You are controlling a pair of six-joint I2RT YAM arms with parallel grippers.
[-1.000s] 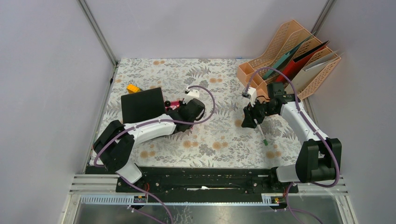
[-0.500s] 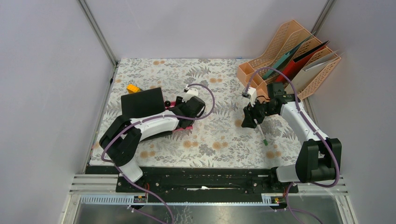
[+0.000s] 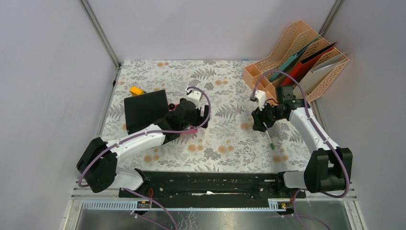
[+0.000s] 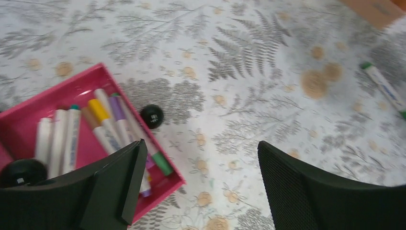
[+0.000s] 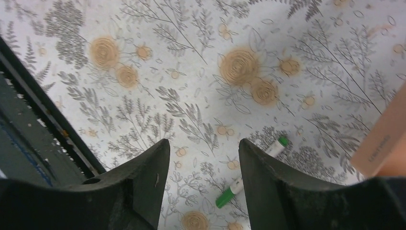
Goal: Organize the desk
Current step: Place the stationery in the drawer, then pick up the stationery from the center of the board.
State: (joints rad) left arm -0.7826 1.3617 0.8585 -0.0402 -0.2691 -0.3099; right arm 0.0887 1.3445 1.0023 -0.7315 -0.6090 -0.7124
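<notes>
A: First entry, the desk?
B: Desk (image 3: 225, 143): fern-and-flower cloth, lying under the pink tray (image 4: 62, 86) and spreading out on every side of it.

A: Tray contents?
B: Markers (image 4: 107, 127), side by side. One black ball (image 4: 21, 171) at the tray's corner, partly hidden. A second ball (image 4: 152, 116) on the cloth, just beside the tray.

A: Grippers?
B: Left gripper (image 4: 200, 148): over the tray's edge, jaws spread wide, nothing between. Right gripper (image 5: 203, 143): well right of the tray, jaws apart, empty.

A: Remainder?
B: Loose green-capped marker (image 5: 249, 172), well right of the tray. Black pad (image 3: 145, 109), left of it. Orange file rack (image 3: 297, 62), far right and behind.
</notes>
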